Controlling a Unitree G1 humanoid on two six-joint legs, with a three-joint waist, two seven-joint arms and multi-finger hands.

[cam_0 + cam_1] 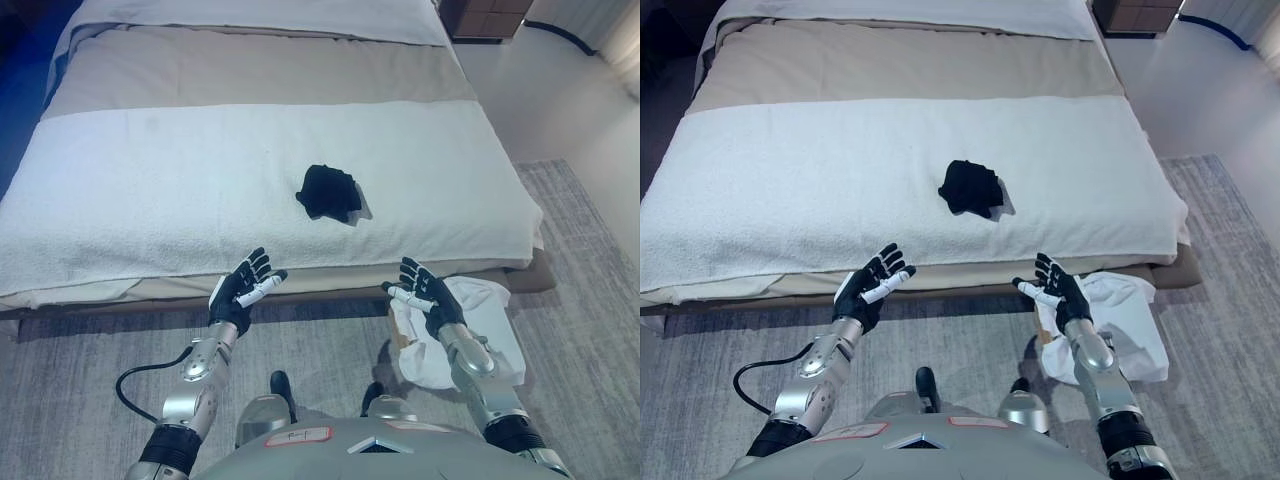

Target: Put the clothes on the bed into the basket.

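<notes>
A crumpled black garment lies on the white blanket of the bed, right of the middle and near the foot edge. Both my hands hover over the floor just short of the bed's foot. My left hand is open, fingers spread, below and left of the garment. My right hand is open too, below and right of it. A basket lined with white cloth stands on the floor under my right hand, mostly covered by that cloth.
The bed fills the upper view, with a beige cover farther back. A grey carpet lies under me. A dark nightstand stands at the top right, beside bare pale floor.
</notes>
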